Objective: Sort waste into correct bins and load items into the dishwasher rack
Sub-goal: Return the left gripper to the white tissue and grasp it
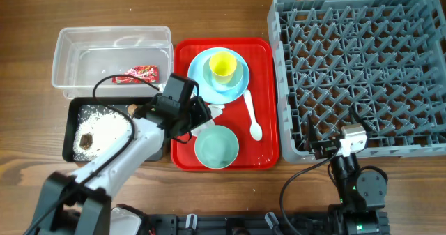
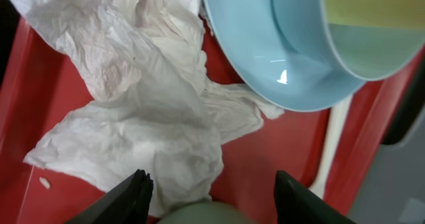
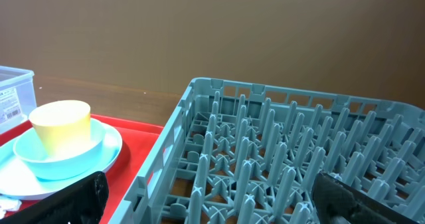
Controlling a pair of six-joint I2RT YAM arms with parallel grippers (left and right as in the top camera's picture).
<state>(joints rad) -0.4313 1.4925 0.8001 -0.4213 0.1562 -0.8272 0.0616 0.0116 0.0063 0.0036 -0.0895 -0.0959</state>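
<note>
Left tool (image 2: 212, 184) hangs unclenched, jaws straddling the crumpled white tissue (image 2: 146, 98) by the red tray's (image 2: 279, 157) left edge. Best to sink lower, pinch the thick middle, and avoid the light blue plate (image 2: 265, 71).

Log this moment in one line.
left fingers open over tissue on red tray | right fingers open, near rack | wrapper in clear bin | spoon on red tray

The tissue (image 2: 153, 111) looks crinkled, matt paper; the plate (image 2: 246, 44) gleams glossy, smooth; red tray (image 2: 265, 164) slick plastic; table (image 1: 209, 12) grained wood.
</note>
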